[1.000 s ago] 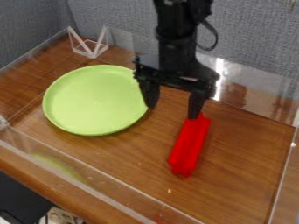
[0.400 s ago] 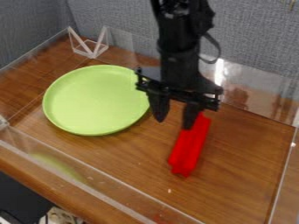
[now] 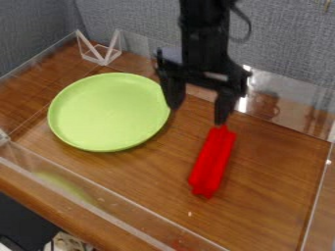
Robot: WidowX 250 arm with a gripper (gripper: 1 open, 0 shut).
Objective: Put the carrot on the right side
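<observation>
The carrot (image 3: 211, 161) is a bright red ridged bar lying on the wooden table, right of the plate, running from upper right to lower left. My gripper (image 3: 198, 106) hangs just above its far end, pointing straight down and open, with nothing between the two black fingers. The right finger (image 3: 224, 110) ends a little above the carrot's upper tip; the left finger (image 3: 173, 98) is over the plate's right rim.
A round lime-green plate (image 3: 92, 113) lies at the left. A white wire stand (image 3: 100, 46) sits at the back left. Clear acrylic walls (image 3: 144, 206) border the wooden table along the front and right.
The gripper's fingers narrowed over the carrot's upper end, then spread wide again. The gripper has risen slightly. The carrot lies where it was.
</observation>
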